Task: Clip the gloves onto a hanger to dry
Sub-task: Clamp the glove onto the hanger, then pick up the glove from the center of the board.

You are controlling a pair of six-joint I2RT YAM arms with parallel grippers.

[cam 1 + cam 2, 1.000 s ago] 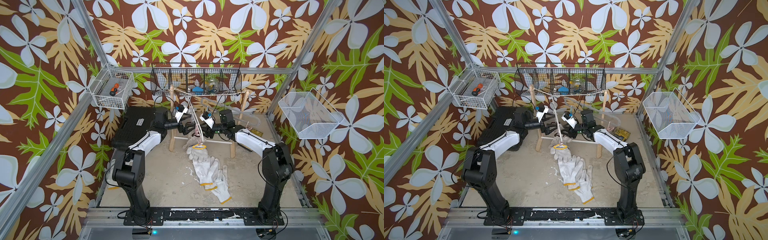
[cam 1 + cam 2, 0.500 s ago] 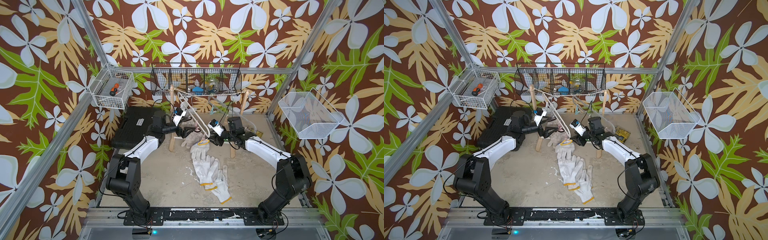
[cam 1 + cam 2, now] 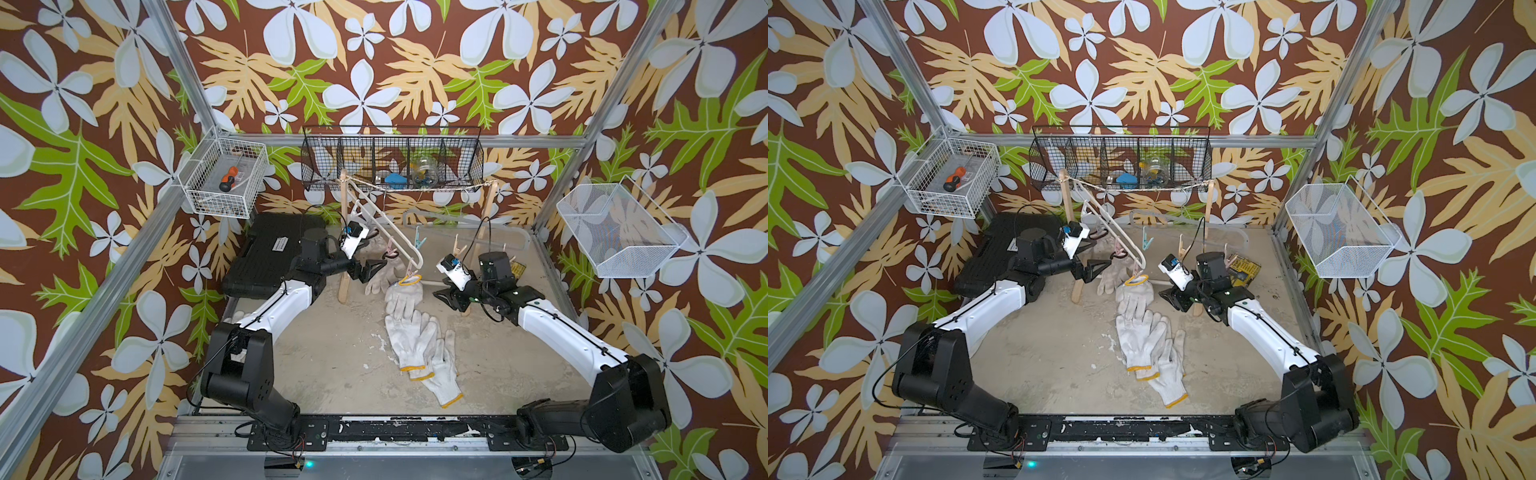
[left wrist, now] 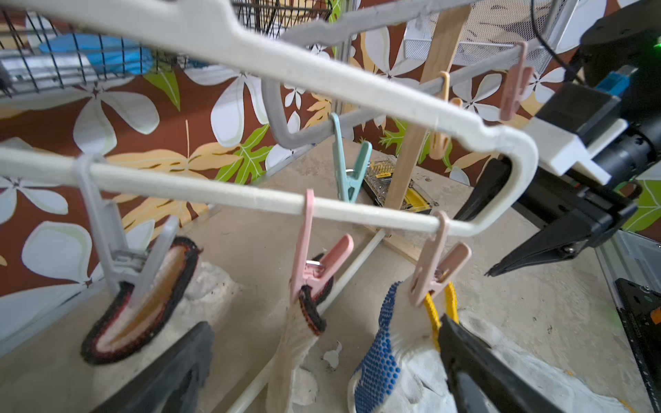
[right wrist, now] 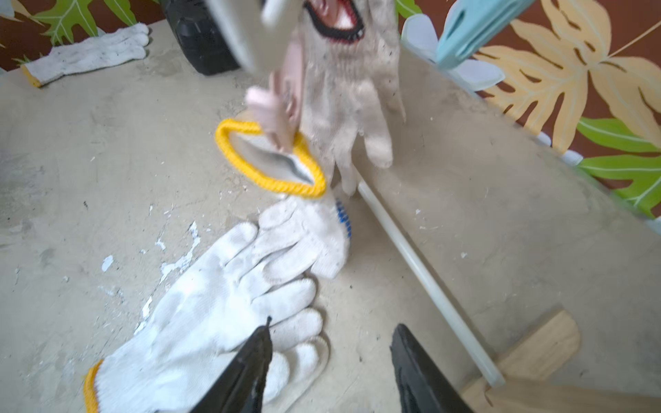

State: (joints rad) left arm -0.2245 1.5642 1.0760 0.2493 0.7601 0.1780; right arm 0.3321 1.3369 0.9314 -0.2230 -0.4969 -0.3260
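A white hanger (image 3: 388, 226) hangs aslant from the rope, and its bar (image 4: 250, 196) carries three clipped gloves. Two are dark-trimmed gloves (image 4: 143, 304) (image 4: 300, 343). The third is a blue-dotted, yellow-cuffed glove (image 4: 386, 354) (image 3: 405, 291) (image 5: 272, 157) in a peach clip (image 4: 436, 268). Several white gloves (image 3: 415, 338) (image 3: 1142, 338) (image 5: 214, 304) lie piled on the table below. My left gripper (image 3: 374, 268) (image 4: 323, 321) stands open just left of the hung gloves, holding nothing. My right gripper (image 3: 442, 293) (image 5: 332, 321) is open and empty to their right, over the fingertips of the pile.
A wooden rack post (image 3: 344, 232) and a foot (image 5: 529, 350) flank the hanger. A grey hanger (image 3: 457, 218) with a teal clip (image 4: 348, 168) hangs behind. A black case (image 3: 274, 257) lies at back left with one glove (image 5: 89, 53) beside it. A yellow box (image 3: 1241, 270) sits behind the right arm.
My right gripper has drawn back right and down from the peach clip, its jaws a little wider. The yellow-cuffed glove now hangs free from the clip. The hanger has swung.
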